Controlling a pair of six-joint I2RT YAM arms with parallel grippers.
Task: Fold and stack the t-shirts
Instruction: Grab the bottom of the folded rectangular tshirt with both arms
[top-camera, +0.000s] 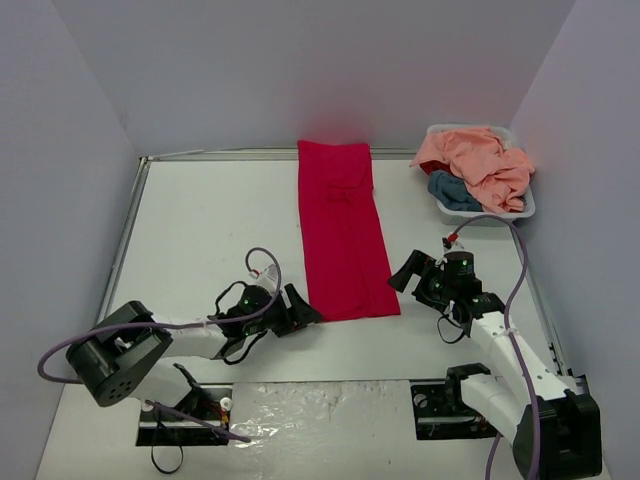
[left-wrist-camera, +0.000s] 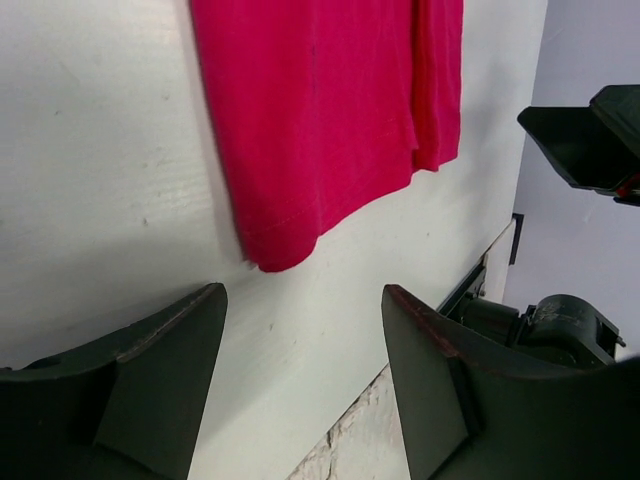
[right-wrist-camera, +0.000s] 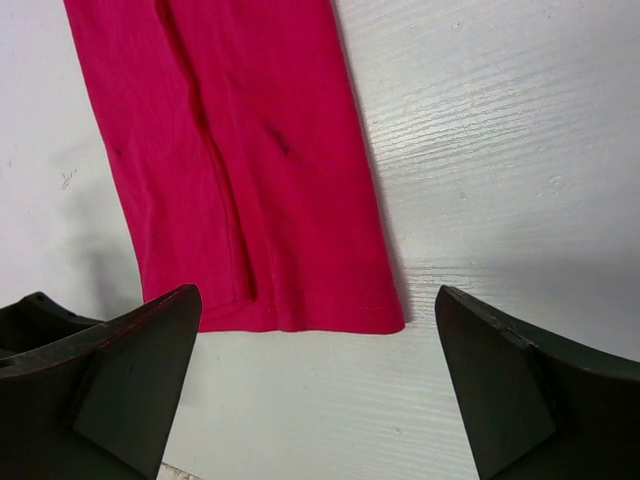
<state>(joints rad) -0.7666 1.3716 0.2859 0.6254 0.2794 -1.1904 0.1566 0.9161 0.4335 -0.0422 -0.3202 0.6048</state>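
Top external view showed the crimson t-shirt (top-camera: 343, 235) folded into a long strip at frame centre. It alone showed the peach t-shirt (top-camera: 480, 160) and teal t-shirt (top-camera: 455, 190) heaped in the white basket (top-camera: 528, 206), upper right. Left wrist view showed the left gripper (left-wrist-camera: 305, 298) spread and empty below the strip's corner. Right wrist view showed the right gripper (right-wrist-camera: 318, 296) spread wide and empty at the stitched hem.

A long folded t-shirt (top-camera: 342, 230) lies down the middle of the tabletop (top-camera: 210, 230), running from the far edge toward the arms. The left tool (top-camera: 305, 309) sits just beside its near left corner, and the right tool (top-camera: 409, 277) is near its near right corner. At the far right a basket (top-camera: 523, 211) holds the other t-shirts (top-camera: 480, 162), heaped together.
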